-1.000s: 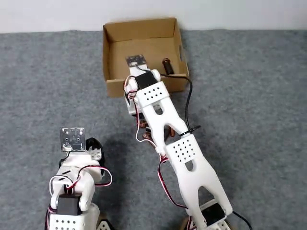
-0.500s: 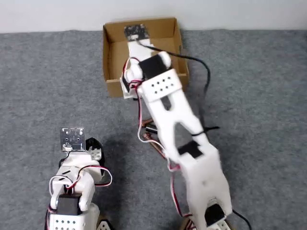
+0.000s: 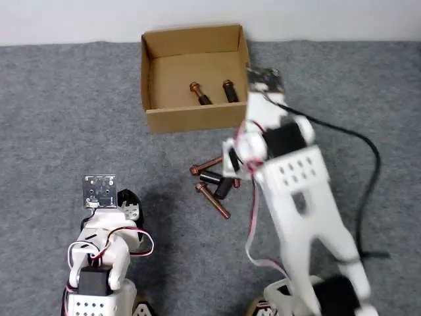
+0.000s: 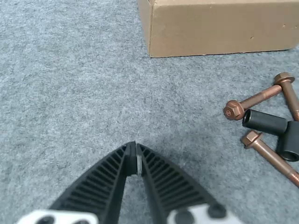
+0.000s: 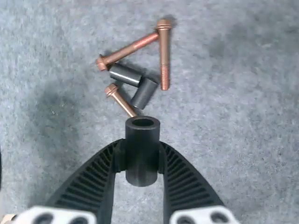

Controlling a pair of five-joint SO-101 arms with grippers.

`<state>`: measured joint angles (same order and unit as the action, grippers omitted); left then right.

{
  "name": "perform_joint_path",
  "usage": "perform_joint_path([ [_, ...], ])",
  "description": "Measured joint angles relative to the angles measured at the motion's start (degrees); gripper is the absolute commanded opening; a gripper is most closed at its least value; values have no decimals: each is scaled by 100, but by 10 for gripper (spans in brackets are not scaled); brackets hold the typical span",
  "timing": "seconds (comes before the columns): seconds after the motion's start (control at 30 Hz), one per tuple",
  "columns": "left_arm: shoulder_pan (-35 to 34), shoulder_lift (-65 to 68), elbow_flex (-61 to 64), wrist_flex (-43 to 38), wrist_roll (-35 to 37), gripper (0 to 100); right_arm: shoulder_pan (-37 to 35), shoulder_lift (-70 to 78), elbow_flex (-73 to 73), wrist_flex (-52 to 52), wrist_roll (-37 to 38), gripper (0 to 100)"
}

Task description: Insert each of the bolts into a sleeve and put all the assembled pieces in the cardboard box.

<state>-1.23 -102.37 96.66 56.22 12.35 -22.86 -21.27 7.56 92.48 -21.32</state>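
Right wrist view, gripper [image 5: 141, 147] around sleeve [image 5: 142, 156]

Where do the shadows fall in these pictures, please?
High view: a soft shadow on the carpet beside the left arm. Left wrist view: faint shade around the shut left gripper. Right wrist view: a dark patch on the carpet beside the loose bolts.

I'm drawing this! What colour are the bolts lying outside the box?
Coppery brown; the bolts show best in the right wrist view.
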Motion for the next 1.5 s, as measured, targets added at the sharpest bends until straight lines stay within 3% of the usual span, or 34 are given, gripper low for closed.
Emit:
perform_joint_path([
  [0.17, 88, 0, 0, -62, -9, 5, 334, -1565, 2022, -941, 0, 8],
  [0.37, 97, 9, -431, -18, -519, 5, 721, -3349, 4000, -1547, 0, 8],
  [0.6, 1081, 369, -1802, 782, -589, 5, 1160, -5073, 5055, -1556, 0, 8],
  [0.8, 1310, 2303, -3077, 554, -519, 5, 1477, -6180, 5327, -993, 0, 8],
  [1.1, 2295, 6251, -5565, 580, 79, 5, 1899, -7349, 5767, -677, -18, 8],
  [1.33, 2593, 8510, -7385, 589, 448, 5, 1916, -7437, 5890, -686, -185, 8],
  [1.5, 2848, 10031, -8475, 598, 1240, 6, 1916, -7437, 5890, -686, -281, 8],
])
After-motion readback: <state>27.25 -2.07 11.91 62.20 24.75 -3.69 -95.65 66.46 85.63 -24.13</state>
